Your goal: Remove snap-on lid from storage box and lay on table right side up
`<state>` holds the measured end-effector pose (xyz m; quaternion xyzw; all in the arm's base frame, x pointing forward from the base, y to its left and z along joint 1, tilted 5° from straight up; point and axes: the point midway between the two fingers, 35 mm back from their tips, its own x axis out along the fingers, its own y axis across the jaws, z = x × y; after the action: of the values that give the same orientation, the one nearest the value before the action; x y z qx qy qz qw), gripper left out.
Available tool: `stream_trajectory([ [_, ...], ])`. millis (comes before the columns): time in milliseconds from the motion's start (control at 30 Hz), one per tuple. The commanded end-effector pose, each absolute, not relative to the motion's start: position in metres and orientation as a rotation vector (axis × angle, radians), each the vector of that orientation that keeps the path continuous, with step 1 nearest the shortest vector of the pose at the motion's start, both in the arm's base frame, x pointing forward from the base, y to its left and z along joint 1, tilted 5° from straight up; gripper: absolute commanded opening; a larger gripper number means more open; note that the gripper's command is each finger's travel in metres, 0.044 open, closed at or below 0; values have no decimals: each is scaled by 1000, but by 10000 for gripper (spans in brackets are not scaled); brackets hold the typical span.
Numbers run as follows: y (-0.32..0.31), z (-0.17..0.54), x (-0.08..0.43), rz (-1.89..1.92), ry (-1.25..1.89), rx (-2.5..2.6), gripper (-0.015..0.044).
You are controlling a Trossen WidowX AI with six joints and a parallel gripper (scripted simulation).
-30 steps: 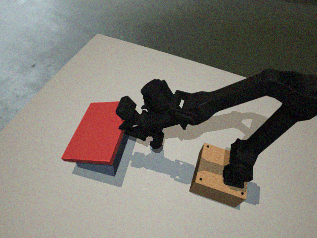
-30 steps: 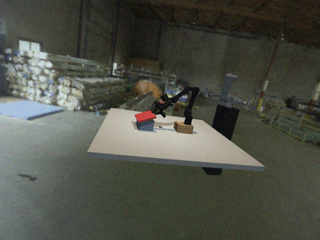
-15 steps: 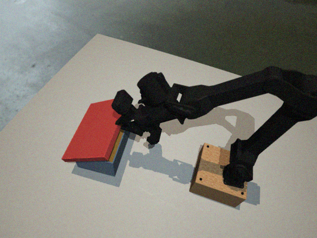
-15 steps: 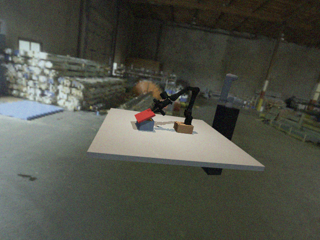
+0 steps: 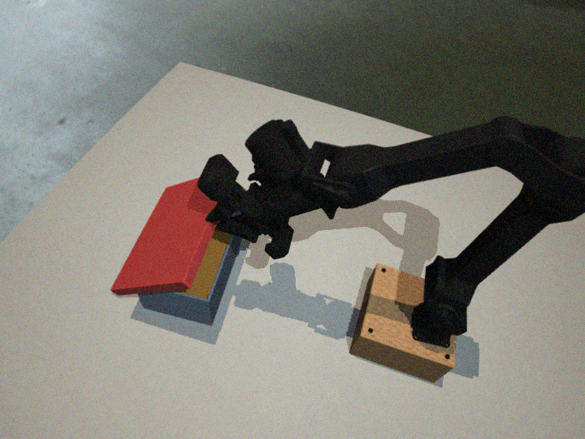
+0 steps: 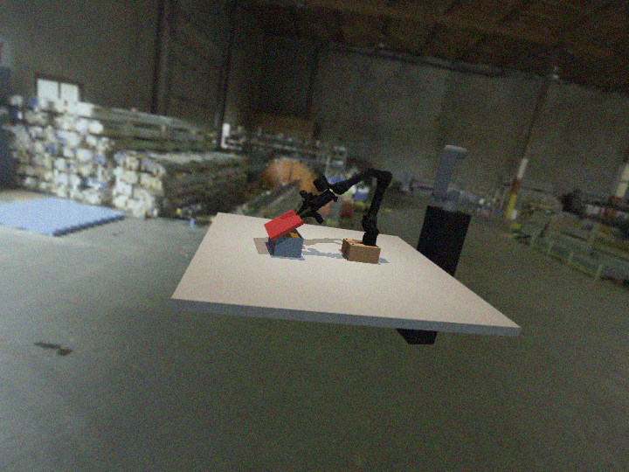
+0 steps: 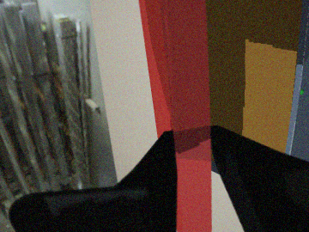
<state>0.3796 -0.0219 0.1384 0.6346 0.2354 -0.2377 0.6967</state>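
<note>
Nearest, low in the wrist view, my fingers are closed on the edge of the red lid, one pad on each side; I hold it there, I judge, because a pinch on the rim lets me pry that side up. Beyond my grip, at right in that view, the box shows its ochre inside. In the top view, lid and box sit left of centre, the lid tilted, its raised side toward me and its far side low over the box, perhaps leaning there as a hinge; whether they touch I cannot tell. The box stands upright on the table. Next I should lift straight clear, since dragging could shift the box, then level the lid, red top up, before lowering it.
</note>
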Motion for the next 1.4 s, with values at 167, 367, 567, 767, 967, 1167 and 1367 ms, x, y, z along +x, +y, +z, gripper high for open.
stream_trajectory([
  [167, -21, 156, 389, -523, 508, 1421, 0],
  [367, -21, 164, 392, -523, 508, 1421, 0],
  [567, -20, 172, 392, -523, 508, 1421, 0],
  [767, -19, 179, 392, -522, 508, 1421, 0],
  [967, -19, 187, 391, -522, 508, 1421, 0],
  [1167, -18, 195, 391, -522, 508, 1421, 0],
  [1367, -18, 199, 391, -522, 508, 1421, 0],
])
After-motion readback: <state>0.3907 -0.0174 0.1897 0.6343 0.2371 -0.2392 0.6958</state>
